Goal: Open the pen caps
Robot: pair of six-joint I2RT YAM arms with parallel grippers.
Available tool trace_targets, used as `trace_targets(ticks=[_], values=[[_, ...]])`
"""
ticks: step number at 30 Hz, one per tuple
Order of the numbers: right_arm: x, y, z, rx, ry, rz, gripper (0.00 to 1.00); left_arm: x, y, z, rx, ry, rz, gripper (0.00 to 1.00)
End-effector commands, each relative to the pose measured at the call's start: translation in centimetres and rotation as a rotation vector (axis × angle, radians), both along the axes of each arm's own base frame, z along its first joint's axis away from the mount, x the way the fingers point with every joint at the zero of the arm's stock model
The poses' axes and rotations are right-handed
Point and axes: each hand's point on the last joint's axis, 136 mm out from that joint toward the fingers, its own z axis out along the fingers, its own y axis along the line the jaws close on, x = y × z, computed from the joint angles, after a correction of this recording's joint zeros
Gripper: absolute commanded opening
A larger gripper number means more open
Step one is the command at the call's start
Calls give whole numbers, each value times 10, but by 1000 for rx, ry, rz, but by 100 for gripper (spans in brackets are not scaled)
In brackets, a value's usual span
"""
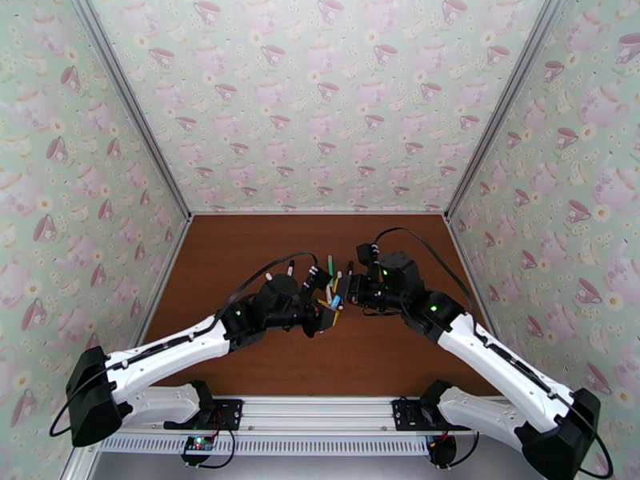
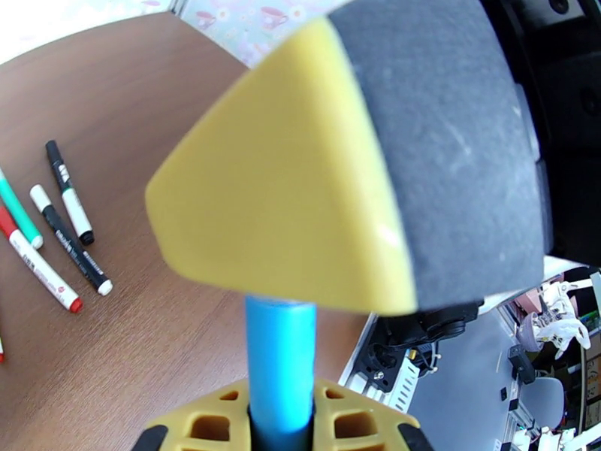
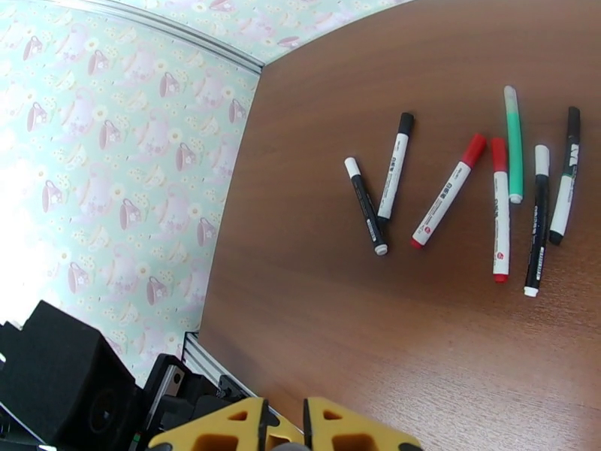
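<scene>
since the left claw (image 2: 282, 419) is pinching the blue pen (image 2: 281, 347) by its lower barrel, the next move hangs on that pen's long axis. in the left wrist view it runs straight from 6 to 12 o'clock, out of the claw & up under a yellow-and-black finger (image 2: 315, 174) of the right claw (image 3: 285, 428). that finger sits at 12 & covers the pen's far end. so the cap, if it's at that end, is hidden; can't see a seam.

from above, the two claws meet nose to nose over the middle of the desk (image 3: 323, 332), w/ the right one at abt 2 o'clock from the left. the blue pen bridges the gap, held up off the desk.

the right claw's fingers are pressed close, w/ just a slim slit btwn them in its own view. i'd judge they're clamped on the pen's far end, though the contact itself isn't shown. neither arm is nearer; each has one end.

prob the next step is a straight pull apart along that 6-12 line. any sideways bend & the cap may jam or the barrel slip.

the other pens (image 3: 499, 210) lie flat in a loose row at abt 1 o'clock in the right wrist view, well apart from both claws. all look capped.
</scene>
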Motion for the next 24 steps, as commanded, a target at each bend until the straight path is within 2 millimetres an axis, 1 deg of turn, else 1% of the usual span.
trace_targets(ticks=[1, 2, 5, 8, 11, 13, 16, 17, 20, 24], values=[[40, -35, 45, 49, -162, -188, 4, -42, 16, -50, 132, 197, -132, 0], [39, -31, 49, 71, -174, -154, 4, -46, 14, -46, 92, 225, -162, 0], [36, -25, 56, 88, -207, -97, 4, -49, 13, -36, -8, 285, -205, 0], [35, -25, 56, 87, -211, -84, 4, -34, 24, -44, 62, 238, -108, 0], [36, -28, 50, 62, -192, -99, 5, -22, 34, -43, 80, 184, -23, 0], [37, -33, 40, 20, -173, -119, 5, -15, 38, -37, 66, 156, 27, 0], [32, -38, 19, -79, -169, -108, 6, -7, 41, -30, 21, 153, 80, 0], [29, -39, 12, -120, -170, -102, 6, -5, 42, -30, 9, 163, 92, 0], [22, -51, -13, -262, -162, -136, 5, -1, 47, -33, -25, 201, 140, 0], [9, -60, -28, -321, -181, -161, 5, -1, 59, -38, -55, 235, 187, 1]])
